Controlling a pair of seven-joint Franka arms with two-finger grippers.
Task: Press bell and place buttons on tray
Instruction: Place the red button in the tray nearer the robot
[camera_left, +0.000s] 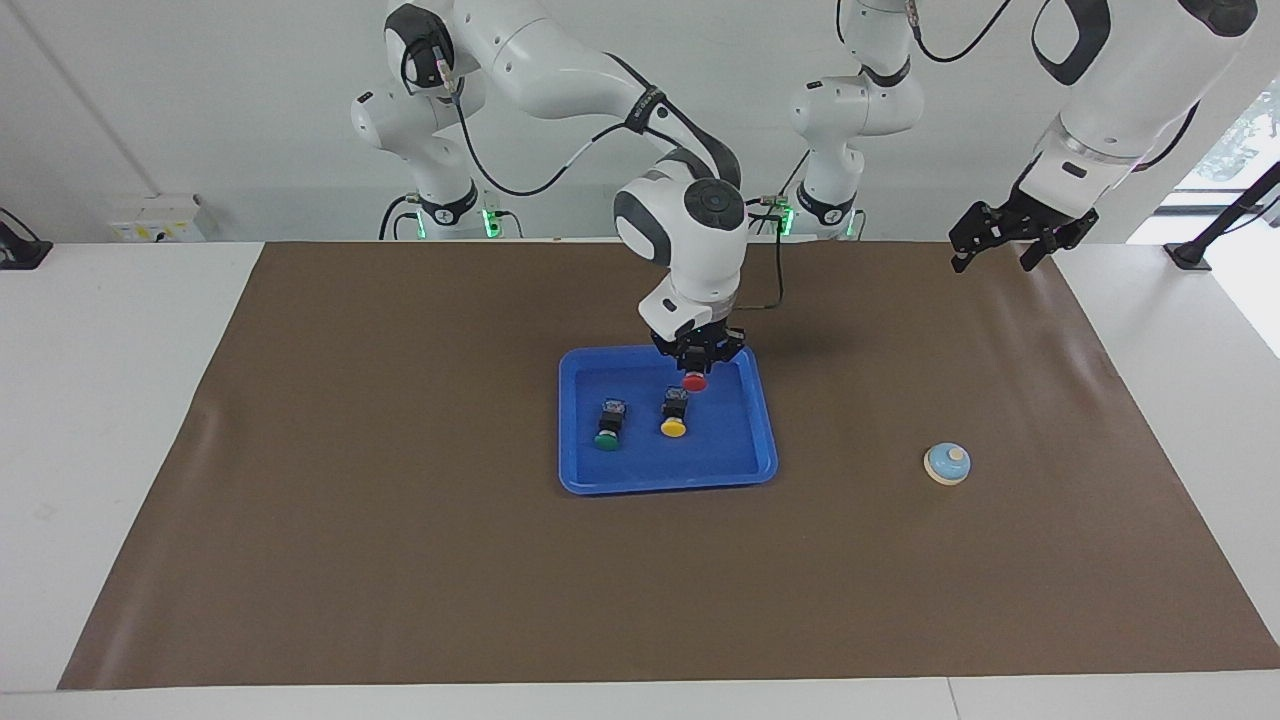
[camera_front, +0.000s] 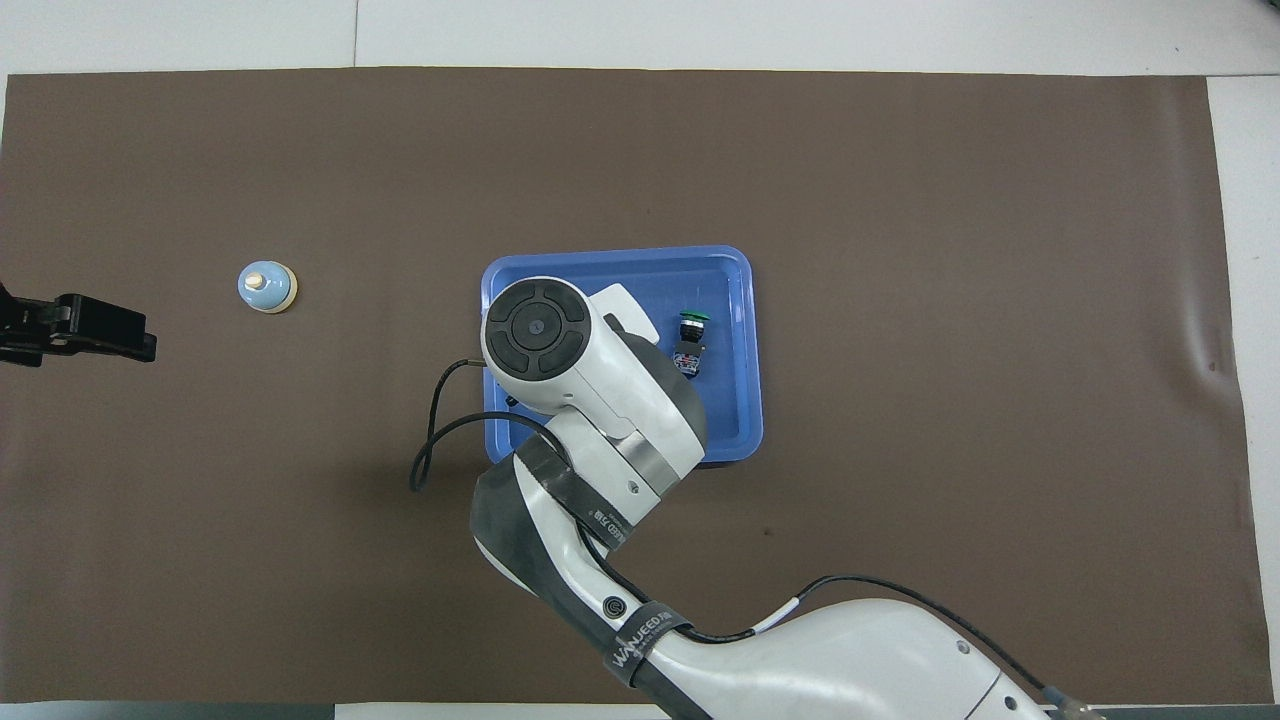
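The blue tray (camera_left: 570, 480) lies mid-table on the brown mat; it also shows in the overhead view (camera_front: 745, 300). The green button (camera_left: 608, 427) and the yellow button (camera_left: 674, 415) lie in it side by side. My right gripper (camera_left: 697, 365) is low over the part of the tray nearest the robots, shut on the red button (camera_left: 694, 381), whose cap points away from the robots. In the overhead view only the green button (camera_front: 690, 340) shows; the right arm hides the others. The bell (camera_left: 947, 463) stands toward the left arm's end. My left gripper (camera_left: 993, 262) waits open, raised over the mat's edge.
The brown mat (camera_left: 400, 500) covers most of the white table. The bell also shows in the overhead view (camera_front: 267, 287), standing alone. The right arm's cable (camera_front: 430, 440) hangs beside the tray.
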